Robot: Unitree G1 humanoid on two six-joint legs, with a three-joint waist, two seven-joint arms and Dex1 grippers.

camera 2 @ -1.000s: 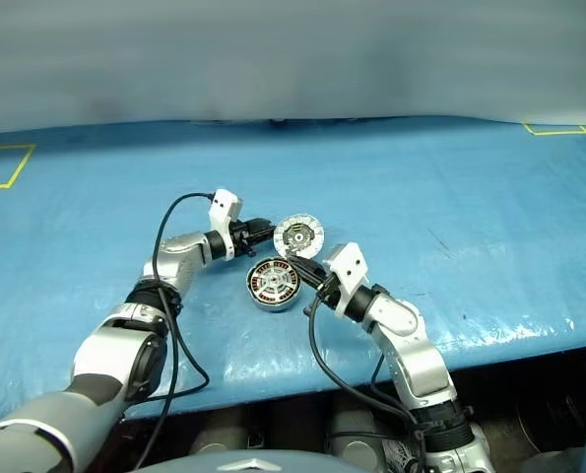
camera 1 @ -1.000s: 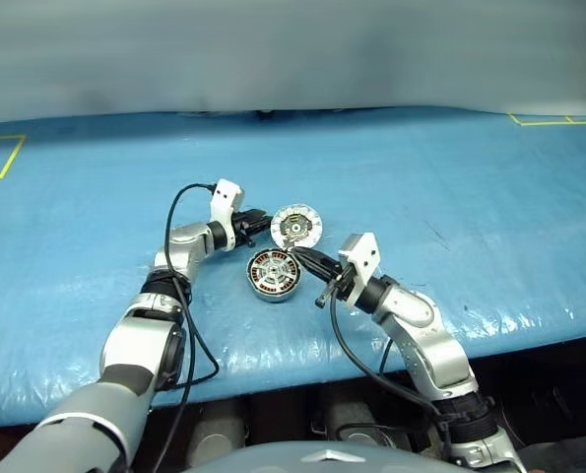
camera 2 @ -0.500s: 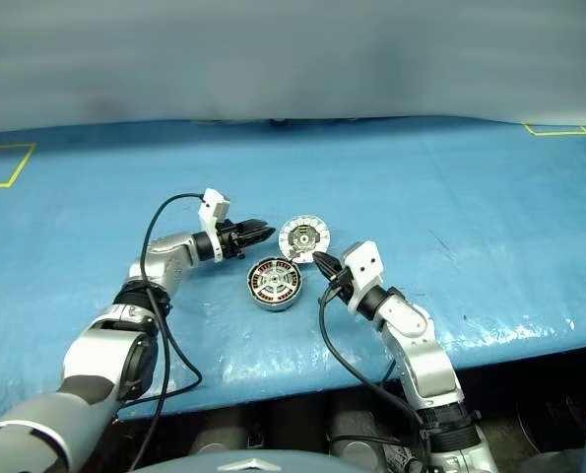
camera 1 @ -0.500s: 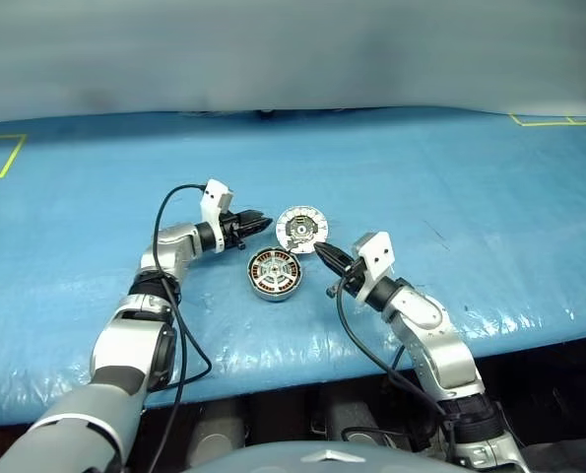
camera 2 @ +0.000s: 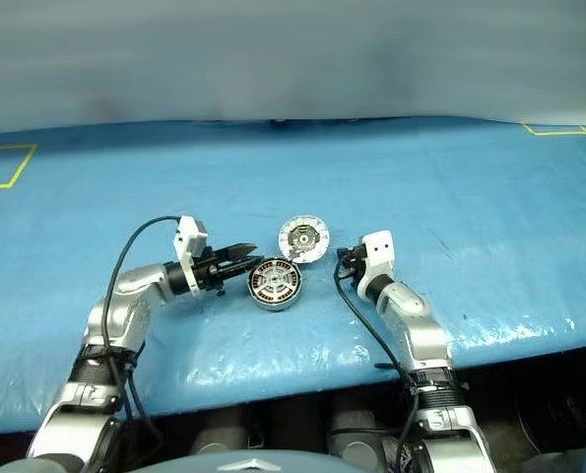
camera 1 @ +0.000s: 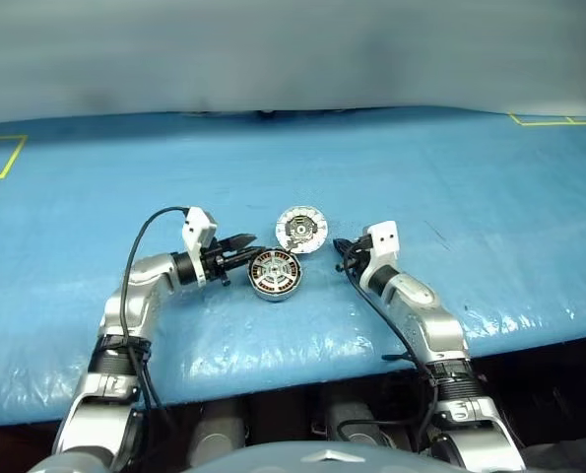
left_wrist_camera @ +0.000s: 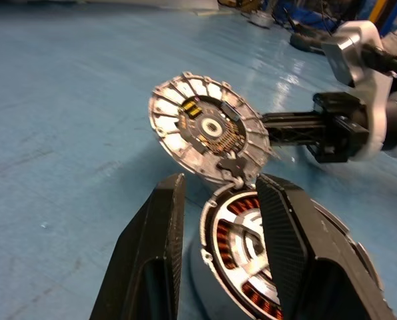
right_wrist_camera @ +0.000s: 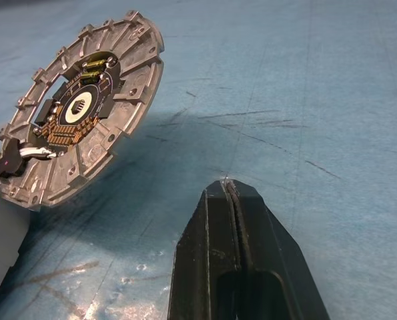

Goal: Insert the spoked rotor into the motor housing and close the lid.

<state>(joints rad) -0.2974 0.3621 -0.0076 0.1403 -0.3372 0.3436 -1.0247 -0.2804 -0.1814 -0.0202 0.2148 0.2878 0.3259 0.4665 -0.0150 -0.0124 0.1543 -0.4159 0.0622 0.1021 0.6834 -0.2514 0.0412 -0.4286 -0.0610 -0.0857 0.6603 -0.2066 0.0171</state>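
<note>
— Where does it stand? The motor housing point(camera 1: 275, 273) sits low of centre in the head picture, silver spokes showing over its copper windings, so I'd say the spoked rotor point(left_wrist_camera: 250, 241) is already seated. The lid point(camera 1: 300, 228) rises just above it, tilted, its gold-and-dark face towards us.

— And the grippers?

— The left gripper point(camera 1: 241, 245) is at centre left, jaws part open around nothing, tips just beside the housing's rim. The right gripper point(camera 2: 343, 258) is right of centre, pinched tight and empty, near the lid's edge but apart from it.

— So the lid comes next?

— That's my guess. In the left wrist picture a small bracket joins the lid's lower edge to the housing, like a hinge. I'd push the lid's top edge over with the closed right tips, slowly, while the left steadies the housing so it doesn't skid on the blue table point(camera 1: 470, 177).

— Anything you can't make out?

— Whether the rotor is fully down; a black finger point(left_wrist_camera: 288, 253) covers part of it. The housing's near side runs off the bottom of that picture. White wires point(right_wrist_camera: 15, 155) leave the lid; where they lead is cut off.
</note>
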